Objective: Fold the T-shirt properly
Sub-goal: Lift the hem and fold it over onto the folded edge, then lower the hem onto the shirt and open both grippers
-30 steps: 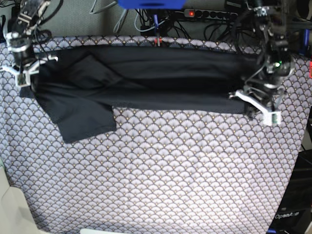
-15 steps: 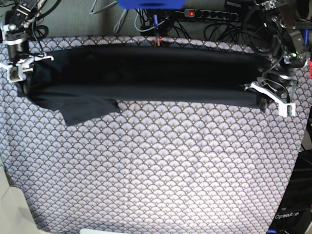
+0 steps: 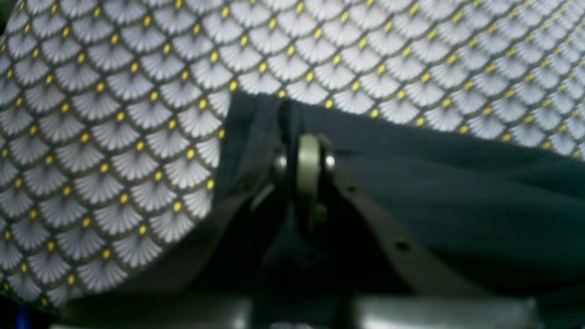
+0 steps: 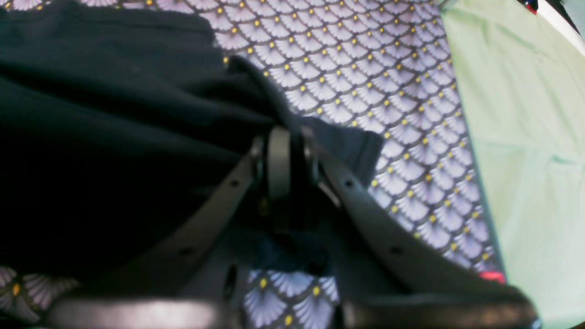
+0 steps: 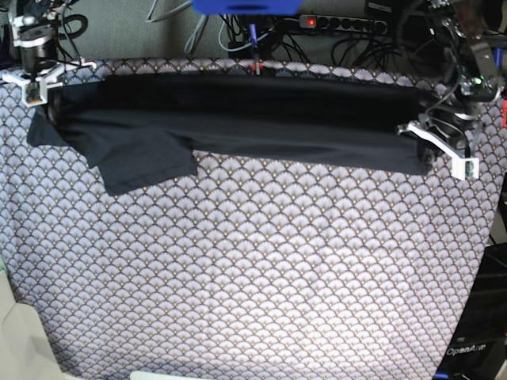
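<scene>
While the shirt (image 5: 238,119) stretched across the frame's top, both grippers pinched it. Left gripper (image 5: 434,150) clamped its right end; right gripper (image 5: 40,83) its left.

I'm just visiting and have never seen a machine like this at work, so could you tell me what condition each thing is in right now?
T-shirt: stretched into a long band across the far side of the table, one sleeve hanging toward the front.
Left gripper: shut on the T-shirt's end.
Right gripper: shut on the T-shirt's other end.
Tablecloth: spread flat under the T-shirt.
</scene>
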Robot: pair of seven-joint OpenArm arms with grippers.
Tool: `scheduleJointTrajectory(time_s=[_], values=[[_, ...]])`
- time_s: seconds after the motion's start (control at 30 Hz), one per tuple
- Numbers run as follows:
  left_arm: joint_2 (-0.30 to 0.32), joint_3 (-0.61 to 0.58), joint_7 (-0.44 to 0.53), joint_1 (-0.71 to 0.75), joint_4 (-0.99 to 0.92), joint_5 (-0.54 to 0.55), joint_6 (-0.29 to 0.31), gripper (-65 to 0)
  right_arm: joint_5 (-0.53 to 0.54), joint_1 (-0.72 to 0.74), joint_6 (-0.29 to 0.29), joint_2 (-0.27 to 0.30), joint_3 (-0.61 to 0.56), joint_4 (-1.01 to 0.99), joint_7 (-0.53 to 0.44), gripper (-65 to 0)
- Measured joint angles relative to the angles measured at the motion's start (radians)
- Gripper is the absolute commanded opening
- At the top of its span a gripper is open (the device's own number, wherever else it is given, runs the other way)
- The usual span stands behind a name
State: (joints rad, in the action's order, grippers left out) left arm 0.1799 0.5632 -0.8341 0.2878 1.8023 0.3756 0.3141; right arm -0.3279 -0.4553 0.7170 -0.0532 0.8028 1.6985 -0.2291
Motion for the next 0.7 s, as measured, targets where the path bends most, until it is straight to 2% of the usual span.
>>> scheduleJointTrajectory(time_s=[0.13,0.4,0.7], values=[[0.002,0.0,0.023,0.017,0.0,0.003,0.0,-65.0,0.004,-0.01,-0.002,0.0,0.0,-0.02,-0.005,-65.0],[0.002,-0.003,0.018,0.018,-0.091,0.003,0.001,-65.0,0.004,-0.027,0.0,-0.002,0.0,-0.076,-0.004,-65.0],[0.008,-0.005,0.016,0.029,-0.094,0.004,0.001,-65.0,0.0,-0.048,-0.003,-0.014,0.0,-0.084,-0.004,-65.0]])
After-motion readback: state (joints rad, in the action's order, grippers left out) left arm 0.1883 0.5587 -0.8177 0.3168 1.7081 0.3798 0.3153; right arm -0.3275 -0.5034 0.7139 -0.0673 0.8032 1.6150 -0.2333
